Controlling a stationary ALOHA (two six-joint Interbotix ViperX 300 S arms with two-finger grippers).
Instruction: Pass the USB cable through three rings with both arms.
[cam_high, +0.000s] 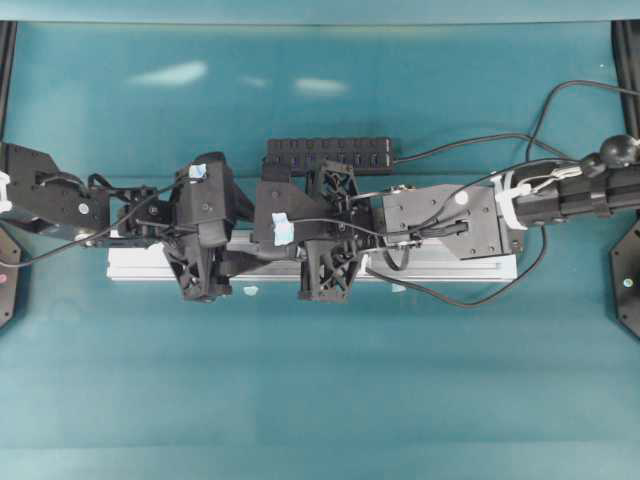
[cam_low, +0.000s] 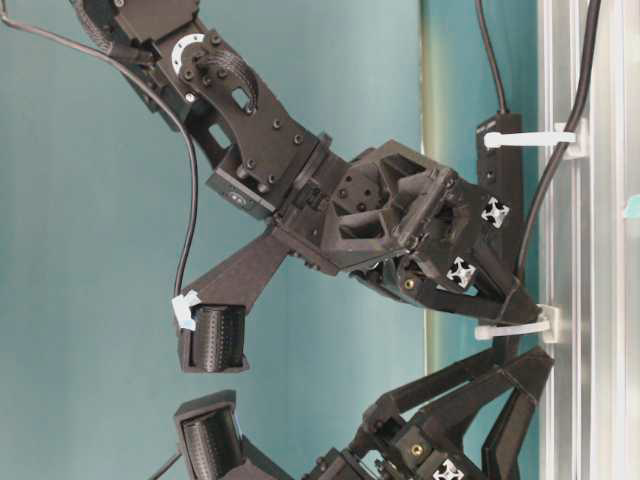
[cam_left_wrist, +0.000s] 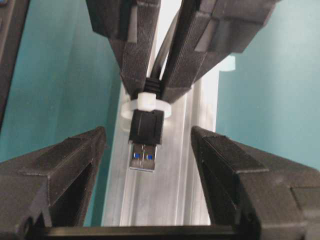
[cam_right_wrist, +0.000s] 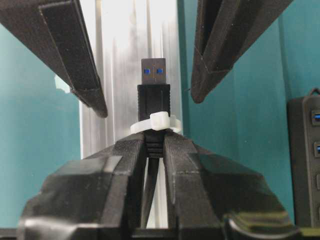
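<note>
The USB cable (cam_left_wrist: 146, 131) sits right over the silver rail (cam_left_wrist: 170, 200), its black plug poking through a whitish ring (cam_left_wrist: 148, 102) with the metal tip and blue insert clear on the far side. From the right wrist view the same plug (cam_right_wrist: 153, 95) stands just past that ring (cam_right_wrist: 156, 121), pointing along the rail (cam_right_wrist: 125, 45) away from the right gripper (cam_right_wrist: 154, 145). That right claw is pressed together on the cable just behind the ring, fingers (cam_right_wrist: 122, 155) pinching the ribbed collar of the plug, the cord trailing back between them.

Facing it along the rail is the left gripper (cam_left_wrist: 147, 145), its jaws spread wide, one finger (cam_left_wrist: 65, 165) on each side of the plug and neither touching it. The metal tip lies between those open fingers, above the rail's bright top.

From overhead both grippers meet over the middle of the rail (cam_high: 130, 265), the left gripper (cam_high: 200, 290) just left of the right gripper (cam_high: 330, 290). Behind the rail, on the teal table (cam_high: 320, 400), lies a black multi-port hub bar (cam_high: 328, 152). In the table-level view two rings show on the rail's edge, one (cam_low: 528, 138) further along and one (cam_low: 515, 325) by the gripper tips, with black cord running through both.
</note>
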